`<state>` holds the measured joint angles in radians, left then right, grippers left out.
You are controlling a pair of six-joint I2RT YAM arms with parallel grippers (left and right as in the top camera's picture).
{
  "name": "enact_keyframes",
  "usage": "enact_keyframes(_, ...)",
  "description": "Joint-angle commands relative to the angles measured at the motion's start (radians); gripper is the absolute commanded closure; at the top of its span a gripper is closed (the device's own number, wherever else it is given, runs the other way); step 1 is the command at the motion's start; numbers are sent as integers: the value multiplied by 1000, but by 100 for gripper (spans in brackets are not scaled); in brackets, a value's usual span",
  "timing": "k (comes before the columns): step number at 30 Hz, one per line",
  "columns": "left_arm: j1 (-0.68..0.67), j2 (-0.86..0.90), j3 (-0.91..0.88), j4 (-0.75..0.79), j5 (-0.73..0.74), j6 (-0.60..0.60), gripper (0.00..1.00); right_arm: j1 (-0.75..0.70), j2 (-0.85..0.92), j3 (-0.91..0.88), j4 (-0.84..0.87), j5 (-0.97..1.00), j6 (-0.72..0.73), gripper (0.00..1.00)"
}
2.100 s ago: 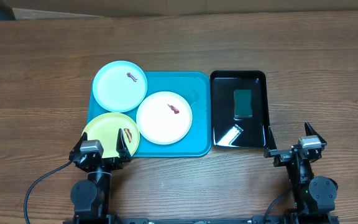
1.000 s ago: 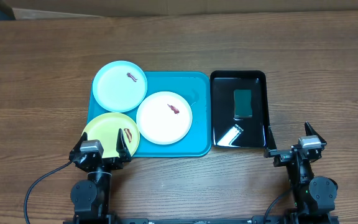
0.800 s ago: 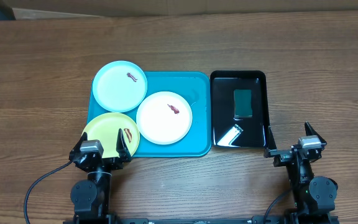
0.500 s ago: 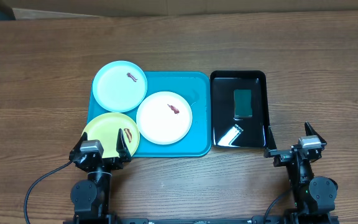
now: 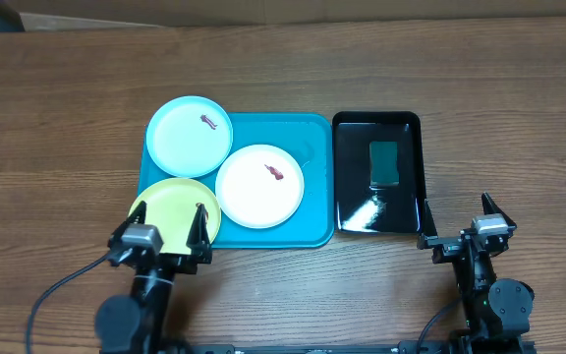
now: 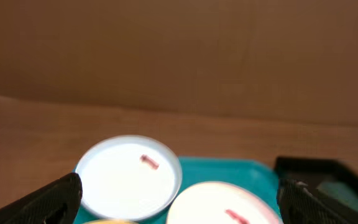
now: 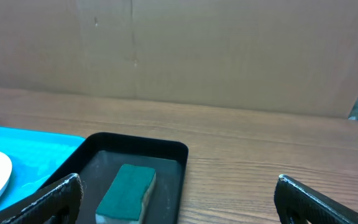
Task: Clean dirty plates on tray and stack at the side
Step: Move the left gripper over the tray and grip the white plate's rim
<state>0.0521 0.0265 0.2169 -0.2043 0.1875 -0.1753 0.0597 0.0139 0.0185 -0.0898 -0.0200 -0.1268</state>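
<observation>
Opening step, nothing cleaned: the dirty plates (image 5: 259,186) lie on the tray (image 5: 312,138), smears intact. Left end effector (image 5: 165,234) and right end effector (image 5: 457,218) stand spread, empty. The next move likely calls for fetching a plate.

a matt, wood-grain table (image 5: 67,88) carries a smooth turquoise plastic tray (image 5: 317,218). the pale aqua plate (image 5: 190,138), white plate (image 5: 259,192) and yellow-green plate (image 5: 168,197) look like smooth plastic with a faint sheen. the black tray (image 5: 352,138) is glossy, mirroring light; its green sponge (image 5: 384,163) looks dull and matt.
</observation>
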Motion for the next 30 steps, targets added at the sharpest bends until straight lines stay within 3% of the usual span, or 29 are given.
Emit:
enact_keyframes(1,-7,63,214,-94,35,-20,0,4,-10,-11,6,-1,7,0)
enact_keyframes(7,-7,396,636,-435,73,51,0,3,-10,-11,6,-1,7,0)
enact_keyframes(11,-7,736,995,-798,126,83,0,4,-10,-11,6,-1,7,0)
enact_keyframes(15,-7,1041,1296,-1091,333,83,0,4,-10,-11,6,-1,7,0)
enact_keyframes(17,-7,1155,1386,-1167,418,93,0,4,-10,-11,6,-1,7,0)
enact_keyframes(20,-7,1286,1431,-1210,431,109,2,4,-10,-11,6,-1,7,0)
enact_keyframes(21,-7,1316,1429,-1211,430,109,32,4,-10,-11,6,-1,7,0)
enact_keyframes(22,-7,1350,1426,-1212,416,108,73,4,-10,-11,6,-1,7,0)
enact_keyframes(23,-7,1377,1423,-1217,401,102,96,4,-10,-11,6,-1,7,0)
enact_keyframes(26,-24,1459,1390,-1229,299,33,96,4,-10,-11,6,-1,7,0)
enact_keyframes(30,-91,1547,1307,-1192,113,-34,84,4,-10,-11,6,-1,7,0)
